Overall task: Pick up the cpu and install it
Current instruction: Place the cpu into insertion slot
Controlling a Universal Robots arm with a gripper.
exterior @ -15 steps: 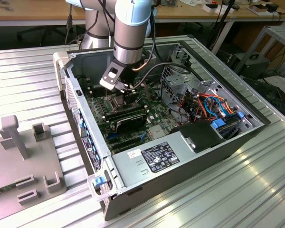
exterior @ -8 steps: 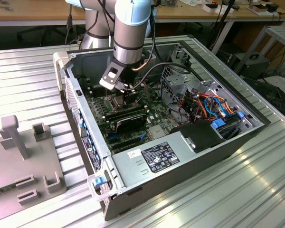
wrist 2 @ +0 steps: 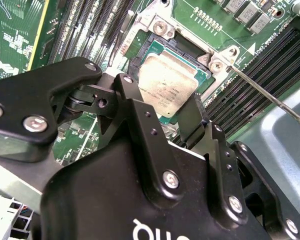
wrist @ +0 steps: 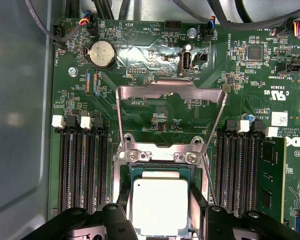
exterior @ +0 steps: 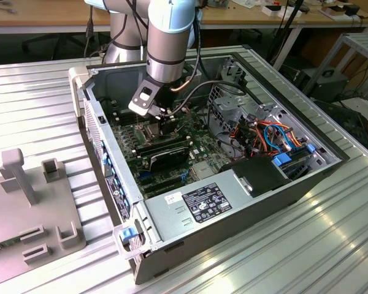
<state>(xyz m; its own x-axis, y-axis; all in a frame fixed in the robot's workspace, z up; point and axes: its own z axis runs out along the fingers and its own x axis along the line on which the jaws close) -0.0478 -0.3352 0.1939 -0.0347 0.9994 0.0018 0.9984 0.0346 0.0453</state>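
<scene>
The cpu (wrist: 160,207) (wrist 2: 167,85) has a pale metal lid and lies level in the motherboard socket (wrist: 121,172). My black gripper (wrist: 160,212) (wrist 2: 165,107) hangs straight over it. One finger (wrist: 124,202) presses one cpu edge and the other finger (wrist: 197,205) presses the opposite edge, so the gripper is shut on the cpu. The socket's metal load plate (wrist: 170,90) stands hinged open beyond the socket. The thin retention lever (wrist 2: 270,95) is swung out beside it. In the exterior view, the gripper (exterior: 165,125) reaches down inside the open computer case (exterior: 233,202).
Black memory slots (wrist: 82,170) (wrist: 240,170) flank the socket on both sides. A black expansion card (exterior: 165,156), the power supply (exterior: 202,202) and coloured cables (exterior: 270,135) crowd the case. A grey fixture (exterior: 24,177) stands on the ribbed table at the exterior view's left.
</scene>
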